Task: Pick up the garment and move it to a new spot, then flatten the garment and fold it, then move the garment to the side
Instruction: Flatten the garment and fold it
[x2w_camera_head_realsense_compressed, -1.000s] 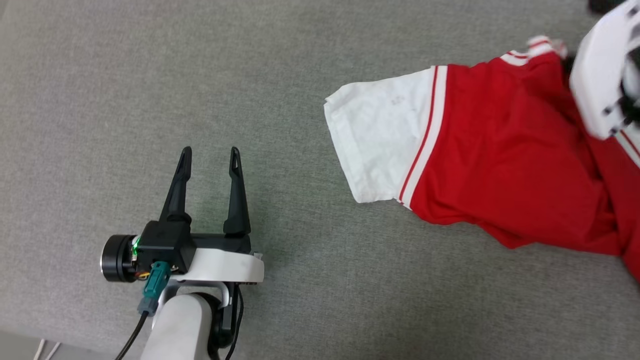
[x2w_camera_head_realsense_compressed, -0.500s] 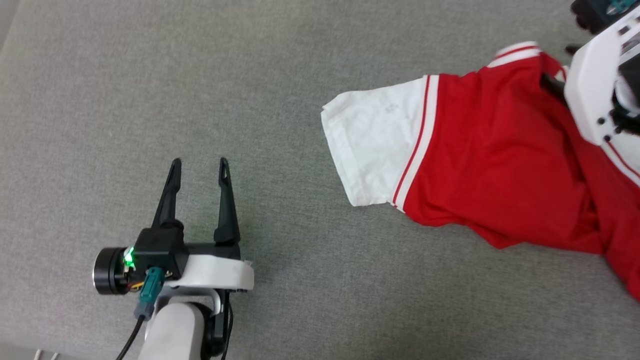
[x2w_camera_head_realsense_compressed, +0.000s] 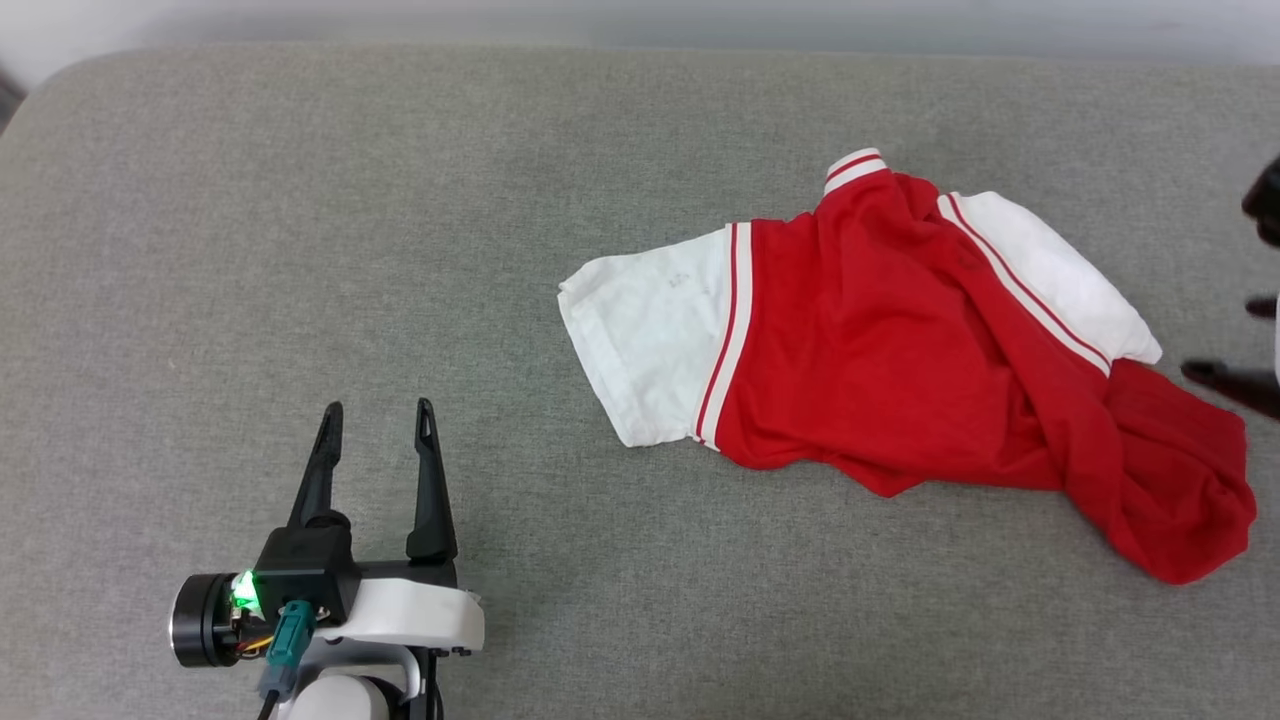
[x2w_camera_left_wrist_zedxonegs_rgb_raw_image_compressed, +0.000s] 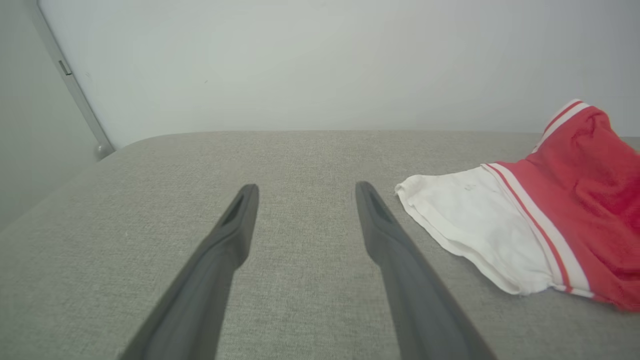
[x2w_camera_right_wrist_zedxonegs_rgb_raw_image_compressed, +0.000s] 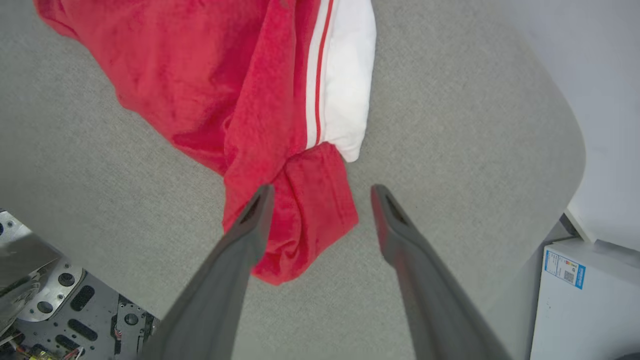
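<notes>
Left gripper (x2w_camera_head_realsense_compressed: 379, 408) had its fingers spread wide and held nothing, well apart from the garment (x2w_camera_head_realsense_compressed: 880, 370). The right gripper (x2w_camera_right_wrist_zedxonegs_rgb_raw_image_compressed: 322, 190) was spread wide too, empty, above the garment's bunched red end on the gray cushion (x2w_camera_head_realsense_compressed: 300, 200).

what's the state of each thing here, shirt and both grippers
garment, lying rumpled on the grey padded surface, unfolded, one end bunched, held by nothing
left gripper, open, empty, apart from the garment
right gripper, open, empty, pointing at the garment's bunched red end
</notes>
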